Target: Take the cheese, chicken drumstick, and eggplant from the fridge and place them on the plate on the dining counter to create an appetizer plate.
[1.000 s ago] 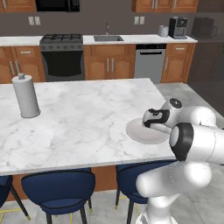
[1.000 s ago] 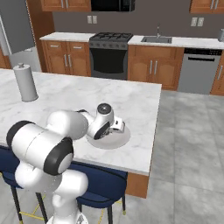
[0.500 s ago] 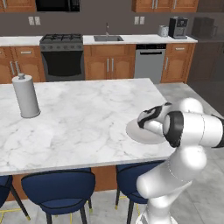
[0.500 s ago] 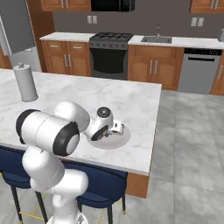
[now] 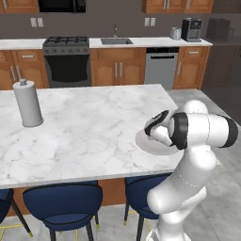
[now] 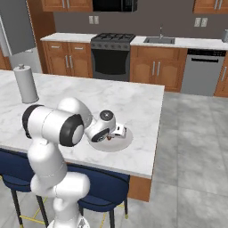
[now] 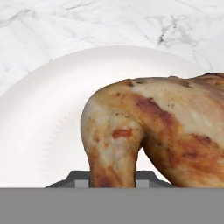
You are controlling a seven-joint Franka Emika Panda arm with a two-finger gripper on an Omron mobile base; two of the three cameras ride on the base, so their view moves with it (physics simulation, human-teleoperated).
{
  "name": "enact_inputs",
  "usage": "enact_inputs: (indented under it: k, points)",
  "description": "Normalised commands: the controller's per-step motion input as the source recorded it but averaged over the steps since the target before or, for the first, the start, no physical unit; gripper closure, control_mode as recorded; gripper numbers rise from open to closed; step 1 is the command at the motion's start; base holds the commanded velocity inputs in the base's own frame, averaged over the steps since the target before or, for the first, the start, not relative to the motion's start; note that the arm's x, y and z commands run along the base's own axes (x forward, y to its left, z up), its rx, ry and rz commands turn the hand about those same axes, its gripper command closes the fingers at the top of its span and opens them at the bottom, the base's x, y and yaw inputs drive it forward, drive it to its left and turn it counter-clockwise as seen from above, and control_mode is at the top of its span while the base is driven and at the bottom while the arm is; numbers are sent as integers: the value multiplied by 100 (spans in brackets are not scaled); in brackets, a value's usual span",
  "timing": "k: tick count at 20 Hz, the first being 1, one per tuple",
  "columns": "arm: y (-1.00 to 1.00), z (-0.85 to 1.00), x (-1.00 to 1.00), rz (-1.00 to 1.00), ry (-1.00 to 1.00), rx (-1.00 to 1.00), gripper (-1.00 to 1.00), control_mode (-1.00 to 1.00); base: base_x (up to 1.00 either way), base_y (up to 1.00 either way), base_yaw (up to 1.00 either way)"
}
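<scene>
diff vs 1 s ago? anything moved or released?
The arm's elbow has swung up and over the counter edge, while the gripper stays low over the plate, shut on the chicken drumstick; no release. The plate, the paper towel roll and the dining counter are unchanged, and the base has not driven.

Home kitchen, rendered. Back wall: brown wooden cabinets (image 5: 117, 73) above and below a pale wall counter (image 5: 141, 42), black stove (image 5: 66, 59) with gas burners, sink with faucet (image 5: 115, 38), steel dishwasher (image 5: 160, 68), coffee machine (image 5: 191, 29). Grey fridge (image 6: 18, 35) at far left of the right base view. In front, a white marble dining counter (image 5: 84, 127) on a wooden base, with blue bar stools (image 5: 63, 204) tucked beneath. Grey tile floor (image 6: 196, 147).
</scene>
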Motion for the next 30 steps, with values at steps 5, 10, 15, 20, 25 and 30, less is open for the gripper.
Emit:
enact_inputs:
  k: [5,10,15,20,25,30]
  points:
    - [0,-3,12,0,1,0,-100,-100,0,0,0]
    - [0,0,-1,0,0,0,-100,-100,0,0,0]
    - [0,2,-8,0,1,0,-100,-100,0,0,0]
    - [0,8,0,0,9,0,-100,-100,0,0,0]
    - [5,-7,2,0,29,0,-100,-100,0,0,0]
    - [0,-28,14,2,44,0,-100,-100,0,0,0]
